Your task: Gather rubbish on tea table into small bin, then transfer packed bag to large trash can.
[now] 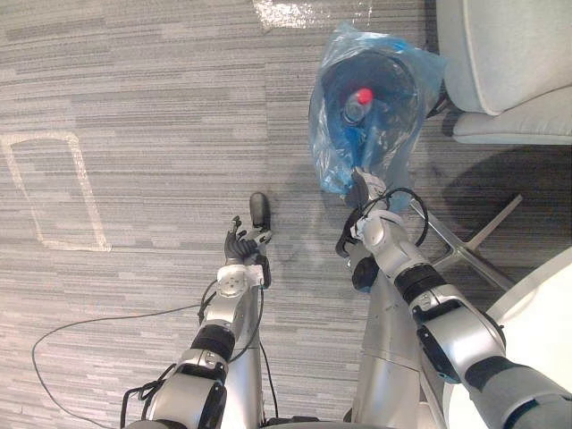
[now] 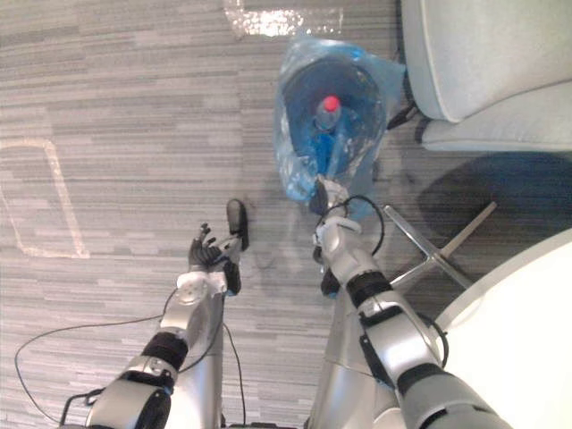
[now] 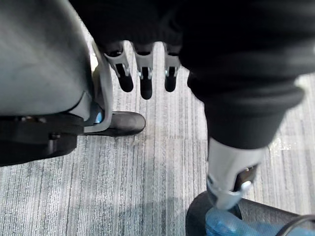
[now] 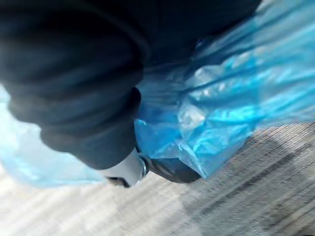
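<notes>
I am standing on a grey carpet floor [image 1: 134, 71] woven in fine stripes. A pale taped outline [image 1: 85, 192] of a rectangle is marked on it off to my left, and a shiny patch [image 1: 286, 13] lies on it further ahead. At my lower right the curved edge of a white round surface [image 1: 536, 304] comes into sight, and the part I see is bare. Ahead on my right is a light grey chair [image 1: 509, 54], and the thin metal legs [image 1: 465, 246] of the white surface spread over the carpet between it and me.

The small bin [image 1: 329, 85] stands on the floor just left of the chair. It is dark and round, and it is lined with a blue bag [image 1: 332, 165] that puffs out around its rim and down its near side. Inside it a bottle [image 1: 356, 109] with a red cap [image 1: 363, 96] points up.

My right robot hand [image 1: 365, 192] is against the near side of the bag at the rim, with crumpled blue plastic around it in the right wrist view. It grasps the bag.

My left robot hand [image 1: 239, 243] hangs over bare carpet, left of the bin and apart from it. It is released and holds nothing, its fingers [image 3: 145, 81] loose in a row and its thumb [image 3: 120, 123] standing out to one side.
</notes>
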Tool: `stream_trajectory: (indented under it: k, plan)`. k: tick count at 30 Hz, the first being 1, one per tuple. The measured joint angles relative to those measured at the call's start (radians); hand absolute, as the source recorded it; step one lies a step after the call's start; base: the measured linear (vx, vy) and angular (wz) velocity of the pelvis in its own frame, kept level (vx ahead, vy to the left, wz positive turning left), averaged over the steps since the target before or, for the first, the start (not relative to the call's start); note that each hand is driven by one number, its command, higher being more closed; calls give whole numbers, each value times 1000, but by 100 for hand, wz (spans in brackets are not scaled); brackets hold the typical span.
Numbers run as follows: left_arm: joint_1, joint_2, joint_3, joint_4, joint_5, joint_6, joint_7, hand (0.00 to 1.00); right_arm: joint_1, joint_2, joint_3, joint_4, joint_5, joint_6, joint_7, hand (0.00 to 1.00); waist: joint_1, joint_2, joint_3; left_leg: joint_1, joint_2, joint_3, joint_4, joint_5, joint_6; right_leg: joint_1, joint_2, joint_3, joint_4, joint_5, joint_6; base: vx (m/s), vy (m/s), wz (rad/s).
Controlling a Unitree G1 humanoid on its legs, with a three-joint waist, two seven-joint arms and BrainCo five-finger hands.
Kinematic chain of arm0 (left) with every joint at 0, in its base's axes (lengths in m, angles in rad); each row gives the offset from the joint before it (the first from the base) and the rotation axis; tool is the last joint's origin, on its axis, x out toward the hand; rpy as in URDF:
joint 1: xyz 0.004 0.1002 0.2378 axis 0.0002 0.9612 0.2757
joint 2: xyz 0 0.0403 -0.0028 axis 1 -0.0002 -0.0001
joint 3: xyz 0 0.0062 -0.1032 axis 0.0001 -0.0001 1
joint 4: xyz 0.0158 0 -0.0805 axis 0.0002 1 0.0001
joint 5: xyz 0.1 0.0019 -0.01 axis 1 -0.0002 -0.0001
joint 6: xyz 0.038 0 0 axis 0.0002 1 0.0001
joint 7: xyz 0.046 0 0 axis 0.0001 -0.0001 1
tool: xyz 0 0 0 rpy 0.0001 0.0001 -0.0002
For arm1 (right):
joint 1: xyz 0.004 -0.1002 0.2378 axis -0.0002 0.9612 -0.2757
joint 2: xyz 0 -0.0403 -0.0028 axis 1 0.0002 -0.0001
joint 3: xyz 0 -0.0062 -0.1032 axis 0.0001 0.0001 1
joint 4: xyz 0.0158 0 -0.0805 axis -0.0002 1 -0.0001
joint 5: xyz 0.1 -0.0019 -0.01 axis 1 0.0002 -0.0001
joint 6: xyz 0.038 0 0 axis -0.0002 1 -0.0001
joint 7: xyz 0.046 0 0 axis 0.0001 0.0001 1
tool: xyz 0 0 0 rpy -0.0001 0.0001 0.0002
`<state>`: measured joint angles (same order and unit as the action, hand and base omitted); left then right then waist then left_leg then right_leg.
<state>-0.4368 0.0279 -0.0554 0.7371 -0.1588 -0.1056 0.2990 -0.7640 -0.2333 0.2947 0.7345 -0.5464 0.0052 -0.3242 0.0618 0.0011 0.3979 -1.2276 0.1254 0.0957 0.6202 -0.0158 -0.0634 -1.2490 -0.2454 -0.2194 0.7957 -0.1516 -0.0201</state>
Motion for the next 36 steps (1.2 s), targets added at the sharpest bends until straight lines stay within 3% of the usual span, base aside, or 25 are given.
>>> stream_trajectory:
  k: [4,15,21,24,31,34,36]
  plan:
    - [35,0,0,4,2,24,-19,0,90,26,-5,-102,35,-1,0,100,2,-3,-1,99,19,-9,1,-18,8,125,21,-17,-48,3,9,-79,2,-17]
    - [242,0,1,54,62,75,-43,0,417,77,6,-438,126,-14,31,100,-6,-53,-45,538,36,60,-191,-6,0,544,60,-13,-252,29,36,25,-17,-12]
    - [369,-2,-2,93,108,102,-70,0,617,116,-7,-700,205,-56,61,100,-18,-76,-158,801,37,103,-325,-9,-9,800,90,-12,-421,62,44,159,-10,-17]
    - [395,-2,-7,143,124,113,-89,0,681,141,-25,-766,243,-76,88,100,-28,-77,-226,880,20,113,-398,-2,-13,871,96,-5,-494,81,56,177,34,-13]
    - [411,34,-24,179,158,113,-108,0,699,130,-56,-766,324,-93,159,100,-57,-69,-271,1003,-4,129,-495,13,-13,1040,124,10,-712,174,83,98,53,-8]
    - [413,60,-46,124,157,113,-107,0,699,107,-56,-766,355,-99,191,100,-59,-59,-287,1036,-16,131,-516,15,-10,1090,122,15,-777,204,90,44,57,-7]
    - [419,87,-54,-4,154,110,-106,0,698,80,-52,-765,415,-105,242,100,-61,-48,-309,1059,-23,129,-536,23,-6,1120,123,14,-813,220,90,0,0,0]
